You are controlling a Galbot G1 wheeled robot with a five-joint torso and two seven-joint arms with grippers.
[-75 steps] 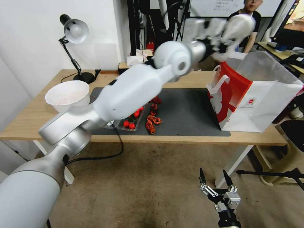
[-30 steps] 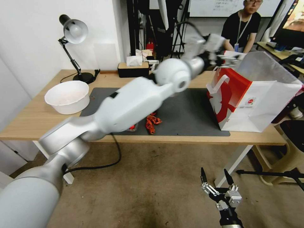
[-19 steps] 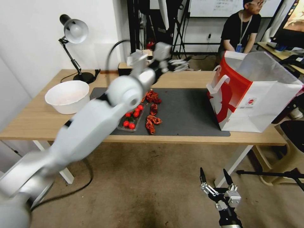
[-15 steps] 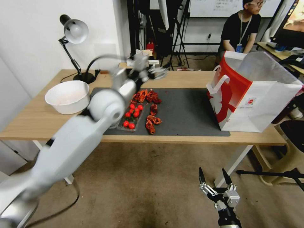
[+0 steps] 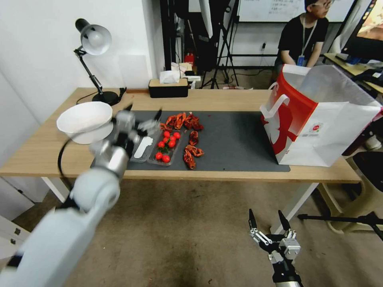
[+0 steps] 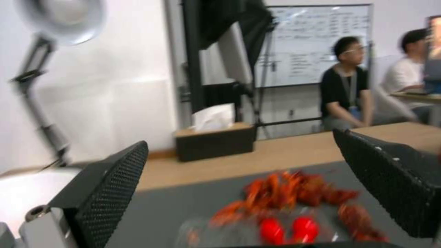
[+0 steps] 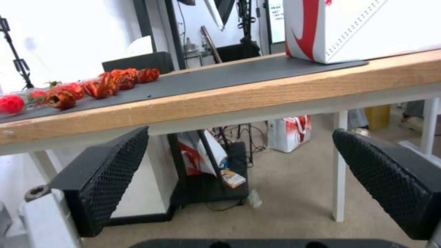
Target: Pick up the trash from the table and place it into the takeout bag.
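Head view: left end effector (image 5: 140,119) released, empty, above the counter (image 5: 239,99), just beside the white bowl (image 5: 84,119); takeout bag (image 5: 319,119) far to its right.
Left wrist view: open, aimed over the tomato tray (image 6: 275,229).
Right wrist view: right end effector (image 7: 239,179) released, parked below the counter edge.

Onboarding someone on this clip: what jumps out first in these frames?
The left arm sweeps across the table's left half, its open tool well above the table, left of the clear tray of cherry tomatoes and the red crayfish shells on the dark mat. The red-and-white takeout bag stands open at the table's right end. The right tool hangs open below the table's edge.
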